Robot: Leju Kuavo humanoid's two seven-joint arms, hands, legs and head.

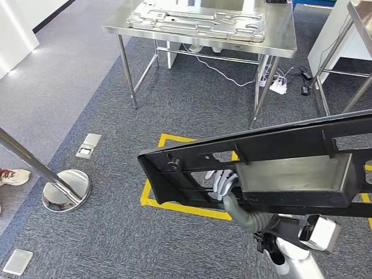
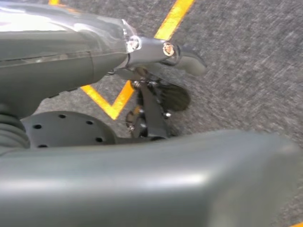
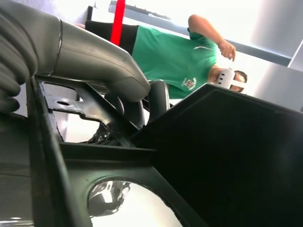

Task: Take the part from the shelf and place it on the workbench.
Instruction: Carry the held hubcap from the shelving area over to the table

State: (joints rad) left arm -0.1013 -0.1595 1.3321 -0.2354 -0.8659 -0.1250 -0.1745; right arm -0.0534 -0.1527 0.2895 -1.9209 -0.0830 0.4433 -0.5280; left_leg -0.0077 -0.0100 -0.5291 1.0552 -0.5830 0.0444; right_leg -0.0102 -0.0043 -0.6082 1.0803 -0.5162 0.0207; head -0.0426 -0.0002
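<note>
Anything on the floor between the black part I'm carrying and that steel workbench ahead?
Nothing but yellow tape visible on the grey carpet between the long black plastic frame part and the stainless steel workbench. The benchtop already carries a large silver metal panel, leaving bare space at its ends.

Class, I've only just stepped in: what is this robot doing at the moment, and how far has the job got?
The robot is carrying a long black part in front of its body; its right hand grips the part through an opening. The left hand shows over the carpet with nothing visibly in it. Ahead stands a steel workbench with a grey metal panel on it. The part is not yet on the bench. A person in a green shirt stands nearby.
</note>
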